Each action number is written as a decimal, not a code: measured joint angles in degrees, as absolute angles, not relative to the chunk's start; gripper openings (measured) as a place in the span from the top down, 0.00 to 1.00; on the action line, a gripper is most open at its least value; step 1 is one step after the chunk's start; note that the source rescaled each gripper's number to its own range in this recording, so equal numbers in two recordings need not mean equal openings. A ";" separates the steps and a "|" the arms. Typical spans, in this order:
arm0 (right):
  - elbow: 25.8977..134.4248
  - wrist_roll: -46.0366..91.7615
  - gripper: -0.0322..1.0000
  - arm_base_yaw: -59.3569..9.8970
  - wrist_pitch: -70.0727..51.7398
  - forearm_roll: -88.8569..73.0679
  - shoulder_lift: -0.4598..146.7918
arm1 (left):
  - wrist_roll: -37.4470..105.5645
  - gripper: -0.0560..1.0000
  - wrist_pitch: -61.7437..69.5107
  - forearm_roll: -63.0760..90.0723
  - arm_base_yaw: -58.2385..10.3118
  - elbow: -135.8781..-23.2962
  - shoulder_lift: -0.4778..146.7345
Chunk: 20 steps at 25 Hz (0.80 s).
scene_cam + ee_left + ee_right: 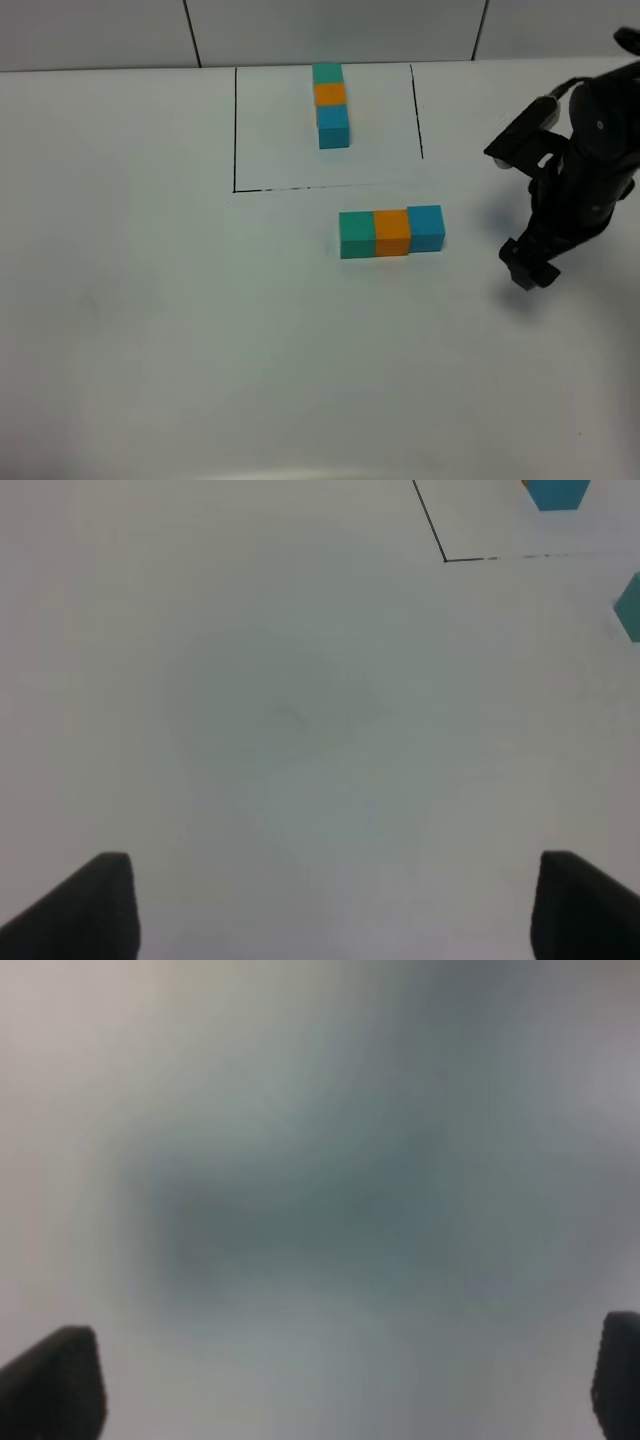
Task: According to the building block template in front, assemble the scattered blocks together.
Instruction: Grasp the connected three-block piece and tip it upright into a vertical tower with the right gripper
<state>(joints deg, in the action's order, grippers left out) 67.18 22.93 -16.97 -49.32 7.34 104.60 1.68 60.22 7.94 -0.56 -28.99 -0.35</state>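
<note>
The template is a black-line rectangle [235, 130] at the back of the table, framing a joined column [331, 104] of teal-green, orange and blue cubes. In front of it the three larger blocks touch in a row: teal-green [356, 234], orange [392, 232], blue [426, 227]. My right gripper [530, 265] is to the right of the row, apart from the blue block. Its wrist view is blurred and shows the gripper [345, 1385] open and empty. My left gripper [335, 910] is open and empty over bare table. It is out of the high view.
The left wrist view shows the outline's corner [445, 558], a bit of the template's blue cube [556, 492] and an edge of the teal-green block [630, 605]. The white table [150, 320] ends at a tiled wall [100, 30] behind.
</note>
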 joint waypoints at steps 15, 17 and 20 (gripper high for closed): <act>90.88 46.32 0.01 -24.93 -55.77 -0.86 120.40 | 1.74 0.22 60.22 7.94 -0.56 -28.99 -0.35; 92.37 46.71 0.01 -25.62 -56.14 -0.86 122.10 | 1.74 0.22 60.22 7.94 -0.56 -28.99 -0.35; 93.66 47.45 0.01 -26.77 -56.42 -0.86 123.66 | 1.74 0.22 60.22 7.94 -0.56 -28.99 -0.35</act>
